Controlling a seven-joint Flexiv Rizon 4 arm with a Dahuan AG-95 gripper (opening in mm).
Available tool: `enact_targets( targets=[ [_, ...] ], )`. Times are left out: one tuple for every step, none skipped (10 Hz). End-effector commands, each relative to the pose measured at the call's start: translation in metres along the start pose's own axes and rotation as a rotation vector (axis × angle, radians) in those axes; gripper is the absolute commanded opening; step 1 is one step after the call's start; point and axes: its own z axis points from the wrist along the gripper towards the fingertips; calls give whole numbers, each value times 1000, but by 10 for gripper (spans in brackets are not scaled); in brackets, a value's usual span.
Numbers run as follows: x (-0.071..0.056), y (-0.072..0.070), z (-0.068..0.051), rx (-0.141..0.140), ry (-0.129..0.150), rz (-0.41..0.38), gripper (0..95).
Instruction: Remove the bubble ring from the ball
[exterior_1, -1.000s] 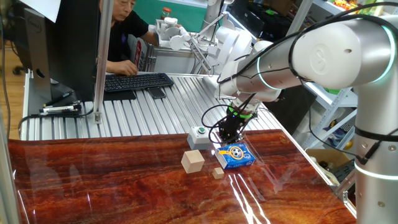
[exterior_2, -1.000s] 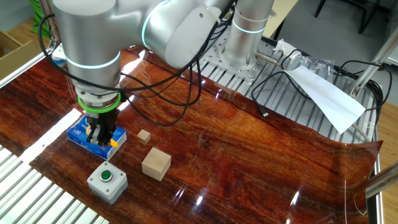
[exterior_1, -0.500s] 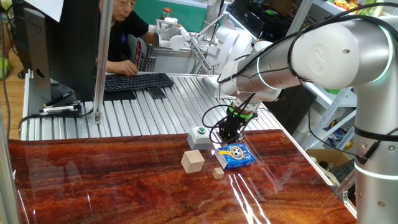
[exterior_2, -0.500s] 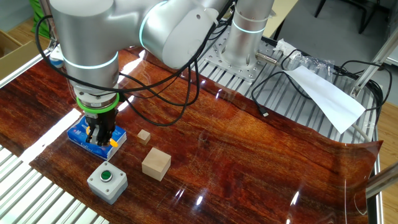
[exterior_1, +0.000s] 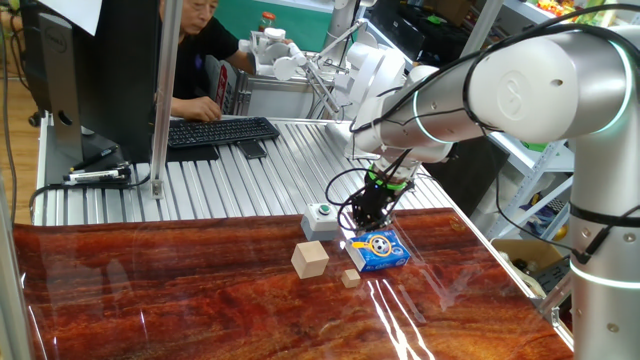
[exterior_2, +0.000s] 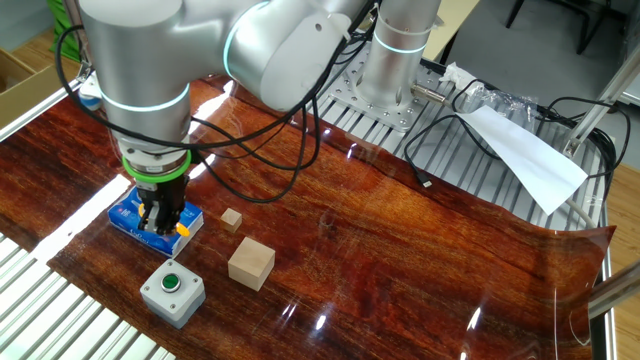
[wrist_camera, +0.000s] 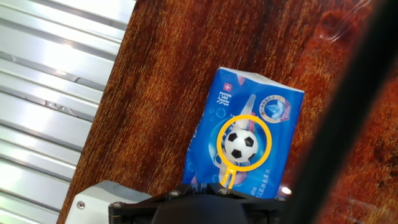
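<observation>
The ball (wrist_camera: 240, 145), white with dark patches, sits on the flat blue pack (wrist_camera: 249, 93). The yellow-orange bubble ring (wrist_camera: 218, 146) lies around the ball, and its short stem runs down to my gripper (wrist_camera: 208, 186) at the bottom of the hand view. The jaws stand together at the stem's end. In one fixed view the gripper (exterior_1: 366, 222) is down at the far end of the pack (exterior_1: 388, 253). In the other fixed view the gripper (exterior_2: 160, 220) stands on the pack (exterior_2: 124, 212), with an orange bit of the ring (exterior_2: 183, 228) beside the fingers.
A grey box with a green button (exterior_1: 321, 221) stands close beside the pack, also in the other fixed view (exterior_2: 172, 290). A large wooden cube (exterior_1: 310, 259) and a small one (exterior_1: 350, 279) lie nearby. A person sits at a keyboard (exterior_1: 220, 130) behind.
</observation>
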Motion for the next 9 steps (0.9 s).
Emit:
enact_targets(
  targets=[
    [0, 0, 1, 1, 0, 11, 0],
    [0, 0, 1, 3, 0, 14, 0],
    [0, 0, 1, 9, 6, 15, 0],
    [0, 0, 1, 11, 3, 25, 0],
    [0, 0, 1, 14, -8, 30, 0],
    [0, 0, 1, 16, -14, 34, 0],
    [0, 0, 1, 15, -9, 38, 0],
    [0, 0, 1, 14, -7, 37, 0],
    [0, 0, 1, 13, -8, 40, 0]
  ],
)
